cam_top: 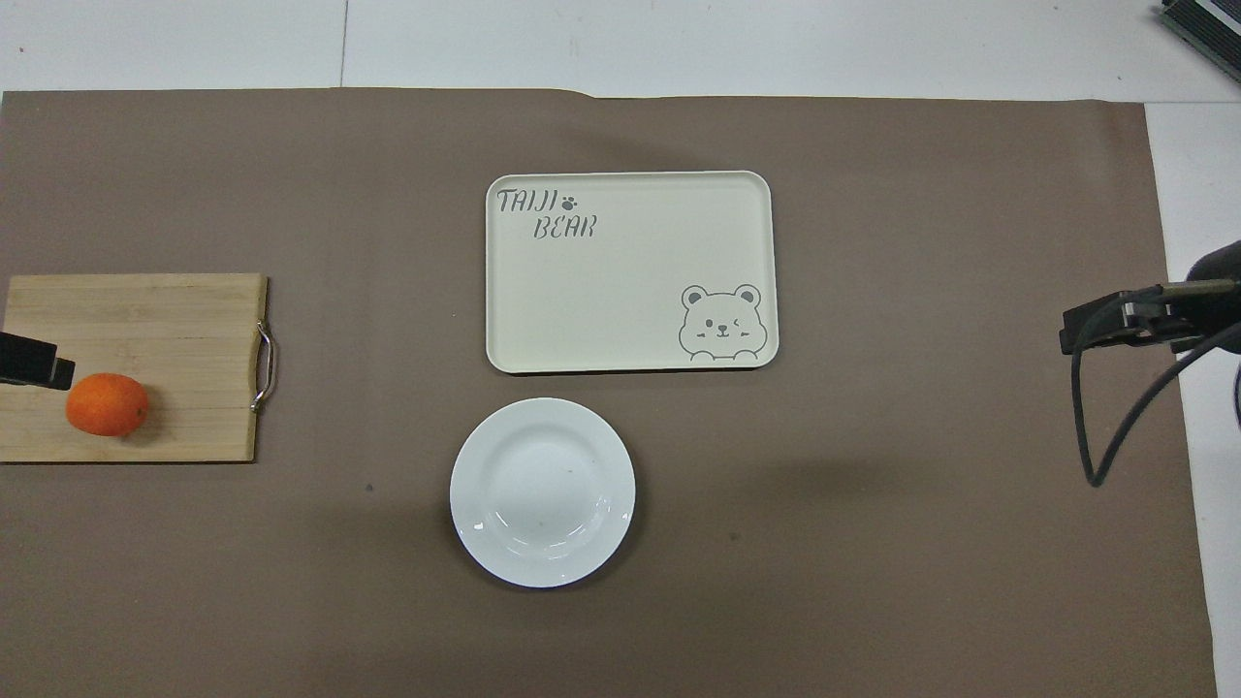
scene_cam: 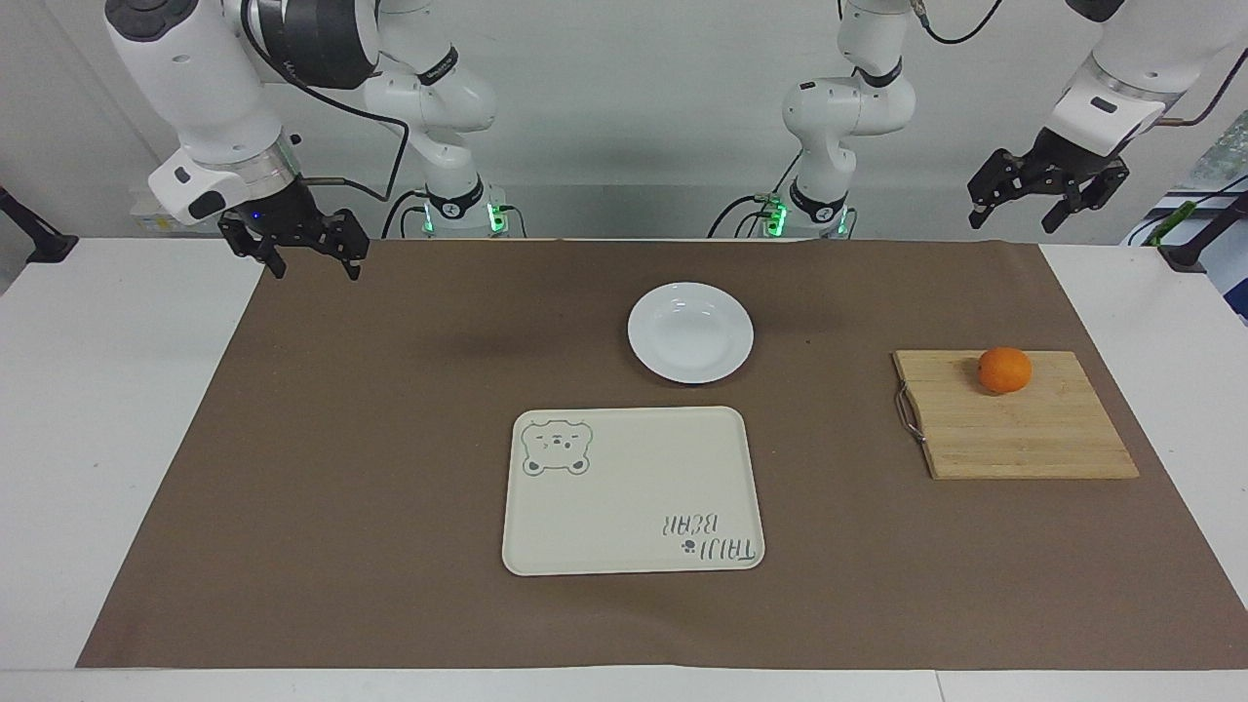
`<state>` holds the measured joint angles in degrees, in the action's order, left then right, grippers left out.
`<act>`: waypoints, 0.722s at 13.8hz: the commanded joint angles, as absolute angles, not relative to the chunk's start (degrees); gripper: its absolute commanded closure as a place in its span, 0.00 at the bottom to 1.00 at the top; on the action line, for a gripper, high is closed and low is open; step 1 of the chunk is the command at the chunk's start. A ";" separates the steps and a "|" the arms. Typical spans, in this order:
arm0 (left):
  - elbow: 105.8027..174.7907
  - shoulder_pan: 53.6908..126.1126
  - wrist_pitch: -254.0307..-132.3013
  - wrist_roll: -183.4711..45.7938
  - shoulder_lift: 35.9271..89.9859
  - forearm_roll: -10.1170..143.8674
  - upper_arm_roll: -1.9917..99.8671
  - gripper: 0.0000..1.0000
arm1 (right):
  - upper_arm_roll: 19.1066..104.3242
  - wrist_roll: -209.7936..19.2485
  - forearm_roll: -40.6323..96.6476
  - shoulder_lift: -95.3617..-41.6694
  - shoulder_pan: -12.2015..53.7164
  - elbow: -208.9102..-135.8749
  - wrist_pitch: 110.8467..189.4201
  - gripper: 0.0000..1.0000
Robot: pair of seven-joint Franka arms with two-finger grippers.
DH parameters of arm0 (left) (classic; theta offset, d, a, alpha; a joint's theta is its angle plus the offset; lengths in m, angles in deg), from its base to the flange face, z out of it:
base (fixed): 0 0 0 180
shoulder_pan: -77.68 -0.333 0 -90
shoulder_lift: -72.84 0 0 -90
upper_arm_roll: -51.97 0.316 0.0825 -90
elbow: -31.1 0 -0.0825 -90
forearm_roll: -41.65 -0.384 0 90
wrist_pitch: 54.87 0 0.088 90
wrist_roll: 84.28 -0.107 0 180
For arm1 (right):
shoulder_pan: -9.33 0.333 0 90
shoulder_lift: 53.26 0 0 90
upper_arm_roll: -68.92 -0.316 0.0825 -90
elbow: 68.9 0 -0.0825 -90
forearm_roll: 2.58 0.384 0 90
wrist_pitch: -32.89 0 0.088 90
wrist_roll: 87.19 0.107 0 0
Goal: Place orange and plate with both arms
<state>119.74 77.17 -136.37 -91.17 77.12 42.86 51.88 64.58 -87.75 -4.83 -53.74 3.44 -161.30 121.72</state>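
The cream tray (scene_cam: 632, 490) with the bear drawing sits closest to the facing camera, flat on the brown mat (scene_cam: 341, 487), with nothing on it. Just beside it, on the robots' side, is the white plate (scene_cam: 690, 331), also bare, not touching the tray.

Tools: both grippers are up in the air and holding nothing. The right gripper (scene_cam: 310, 255) hangs over the mat toward the right arm's end, fingers spread apart. The left gripper (scene_cam: 1041, 195) hangs above the cutting board at the left arm's end, also spread wide. Neither touches anything.

The orange (scene_cam: 1004, 370) is on the wooden cutting board (scene_cam: 1019, 429), on the board's edge closest to the robots, toward the left arm's end of the table. The board has a small metal handle (scene_cam: 910, 413) on the side facing the tray.

Hard-to-see stuff: from overhead, the board is cut off at the picture's border, and only a black sliver of the left gripper pokes in just next to the orange. The right gripper shows there only as dark parts and a cable loop at the mat's edge.

Plenty of bare mat between plate and board, and around the tray.
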 commanded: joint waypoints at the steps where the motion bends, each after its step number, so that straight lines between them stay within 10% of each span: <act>1: 121.36 76.81 -137.22 -91.31 78.47 42.18 51.70 0.00 | 64.17 -87.71 -3.46 -53.97 2.65 -160.66 121.13 0.00; 10: 120.75 76.98 -138.54 -90.79 77.94 42.35 51.61 0.00 | 64.17 -87.71 -3.46 -53.97 2.65 -160.66 121.13 0.00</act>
